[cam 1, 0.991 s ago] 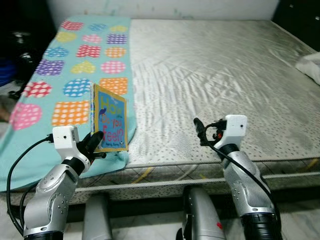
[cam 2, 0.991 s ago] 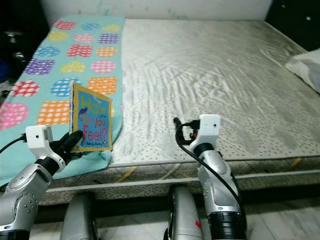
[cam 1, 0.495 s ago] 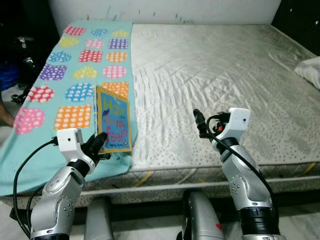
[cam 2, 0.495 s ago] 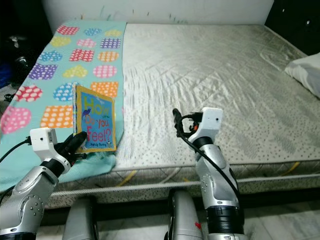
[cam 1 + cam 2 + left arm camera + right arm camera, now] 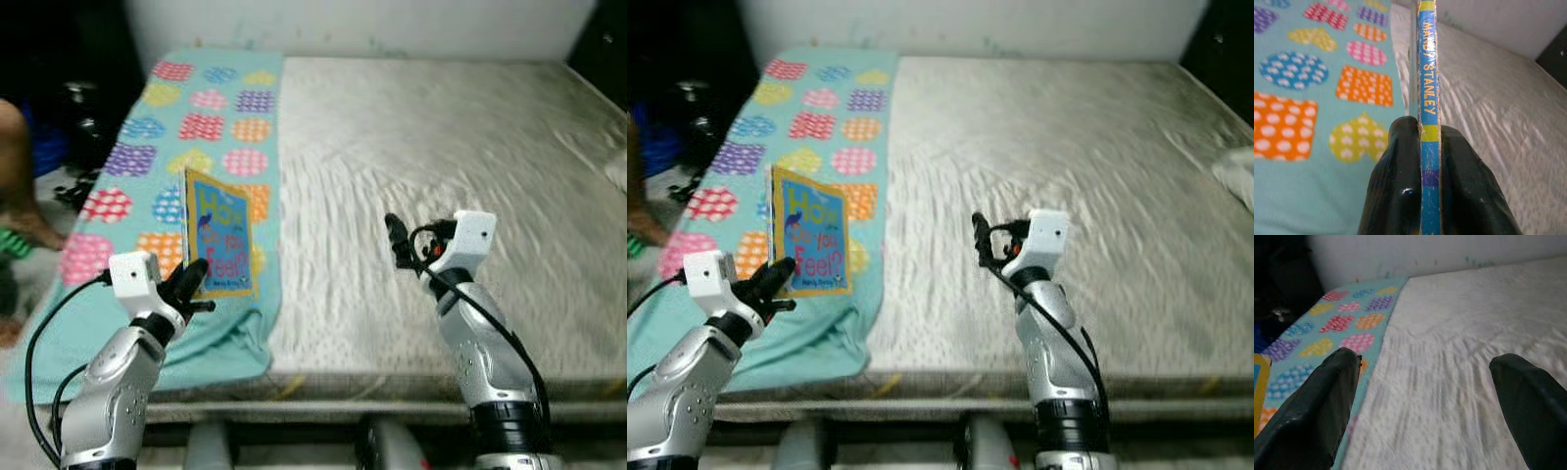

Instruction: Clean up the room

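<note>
Bed (image 5: 441,147) with a pale, wrinkled mattress spreads across the left eye view, and a teal blanket (image 5: 211,108) patterned with dotted hearts, circles and squares covers its left strip, its near edge bunched at the mattress side. The left pincer (image 5: 192,281) is clenched on the lower edge of a board book (image 5: 219,235), which stands upright over the blanket; its blue, yellow-bordered cover reads "How do you Feel?". The right pincer (image 5: 397,238) hovers over the bare mattress, well apart from the book, with nothing between them. At the far left edge a person's leg (image 5: 18,176) stands on the floor beside the bed, near dark clutter.

In the right eye view the same book (image 5: 810,233) rises above the left pincer (image 5: 772,280), and a white pillow (image 5: 1238,174) lies at the bed's right edge.

The left wrist view looks along the book's spine (image 5: 1427,98), printed "MANDY STANLEY" in yellow on blue, pinched between two black fingers (image 5: 1396,181), with the blanket (image 5: 1312,88) behind.

The right wrist view shows the two fingers (image 5: 1317,411) spread wide and holding nothing, over mattress and blanket.
</note>
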### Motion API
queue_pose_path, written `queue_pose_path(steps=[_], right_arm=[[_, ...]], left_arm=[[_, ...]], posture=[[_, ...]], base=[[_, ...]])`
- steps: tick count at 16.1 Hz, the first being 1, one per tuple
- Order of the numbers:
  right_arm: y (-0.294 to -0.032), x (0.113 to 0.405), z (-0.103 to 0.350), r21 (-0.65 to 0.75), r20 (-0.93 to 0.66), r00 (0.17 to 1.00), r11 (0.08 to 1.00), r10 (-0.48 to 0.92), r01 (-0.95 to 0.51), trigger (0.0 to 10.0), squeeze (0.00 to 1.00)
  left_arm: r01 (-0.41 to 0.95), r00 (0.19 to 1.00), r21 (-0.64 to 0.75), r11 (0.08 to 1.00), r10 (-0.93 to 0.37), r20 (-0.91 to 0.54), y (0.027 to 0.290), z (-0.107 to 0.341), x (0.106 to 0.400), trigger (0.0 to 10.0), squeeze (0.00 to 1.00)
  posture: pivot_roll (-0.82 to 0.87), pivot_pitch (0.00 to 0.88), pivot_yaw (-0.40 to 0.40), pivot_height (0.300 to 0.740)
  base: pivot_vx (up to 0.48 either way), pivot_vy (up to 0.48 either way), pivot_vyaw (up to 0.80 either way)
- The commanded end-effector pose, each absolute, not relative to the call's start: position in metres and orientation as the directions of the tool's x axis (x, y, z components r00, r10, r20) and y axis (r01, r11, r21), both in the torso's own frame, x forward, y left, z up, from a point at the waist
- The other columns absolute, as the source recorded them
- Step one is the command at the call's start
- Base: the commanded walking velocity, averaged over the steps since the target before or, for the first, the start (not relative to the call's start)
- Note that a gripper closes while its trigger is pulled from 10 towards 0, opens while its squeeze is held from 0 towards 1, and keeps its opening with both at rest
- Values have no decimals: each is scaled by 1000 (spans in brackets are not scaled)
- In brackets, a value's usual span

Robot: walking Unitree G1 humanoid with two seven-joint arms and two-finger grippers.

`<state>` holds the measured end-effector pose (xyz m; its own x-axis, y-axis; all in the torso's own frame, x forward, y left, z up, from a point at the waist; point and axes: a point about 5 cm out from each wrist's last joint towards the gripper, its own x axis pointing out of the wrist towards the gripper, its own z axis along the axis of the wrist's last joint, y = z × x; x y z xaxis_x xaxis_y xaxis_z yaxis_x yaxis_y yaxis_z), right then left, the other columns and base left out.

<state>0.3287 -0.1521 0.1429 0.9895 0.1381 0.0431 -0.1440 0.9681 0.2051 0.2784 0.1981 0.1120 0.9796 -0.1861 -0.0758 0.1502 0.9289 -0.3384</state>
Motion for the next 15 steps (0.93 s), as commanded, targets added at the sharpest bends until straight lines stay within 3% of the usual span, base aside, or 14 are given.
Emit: queue_pose_path(steps=[1, 6, 7, 10, 11, 14, 15], right_arm=[[-154, 330, 146, 205, 58, 991, 970, 121, -130, 10000, 0], [-161, 327, 141, 187, 47, 995, 978, 84, -91, 10000, 0], [-165, 326, 139, 181, 39, 997, 980, 72, -78, 10000, 0], [-174, 322, 135, 158, 21, 999, 987, 38, -41, 10000, 0], [-175, 322, 135, 155, 20, 999, 987, 32, -35, 10000, 0], [-181, 320, 131, 132, 5, 1000, 991, -10, 9, 10000, 0], [-182, 319, 129, 128, 0, 1000, 992, -17, 17, 10000, 0]], left_arm=[[156, 984, -324, 933, -177, -35, 199, 120, 284, 0, 0], [155, 979, -338, 928, -189, -71, 194, 113, 286, 0, 0], [150, 980, -342, 928, -186, -76, 193, 112, 286, 549, 0], [167, 971, -374, 912, -218, -98, 186, 108, 285, 4275, 0], [170, 971, -371, 913, -219, -94, 182, 111, 286, 10000, 0], [109, 985, -271, 956, -140, -97, 183, 115, 292, 10000, 0], [142, 982, -288, 947, -172, -81, 183, 115, 291, 10000, 0]], posture=[[0, 0, -25, 710], [-9, 0, -18, 740], [-12, 0, -21, 740], [-16, 0, -24, 740], [-15, 0, -25, 740], [-14, 0, -35, 740], [-13, 0, -39, 740]], base=[[0, 0, 0], [0, 0, 0], [0, 0, 0], [0, 0, 0], [0, 0, 0], [0, 0, 0], [0, 0, 0]])
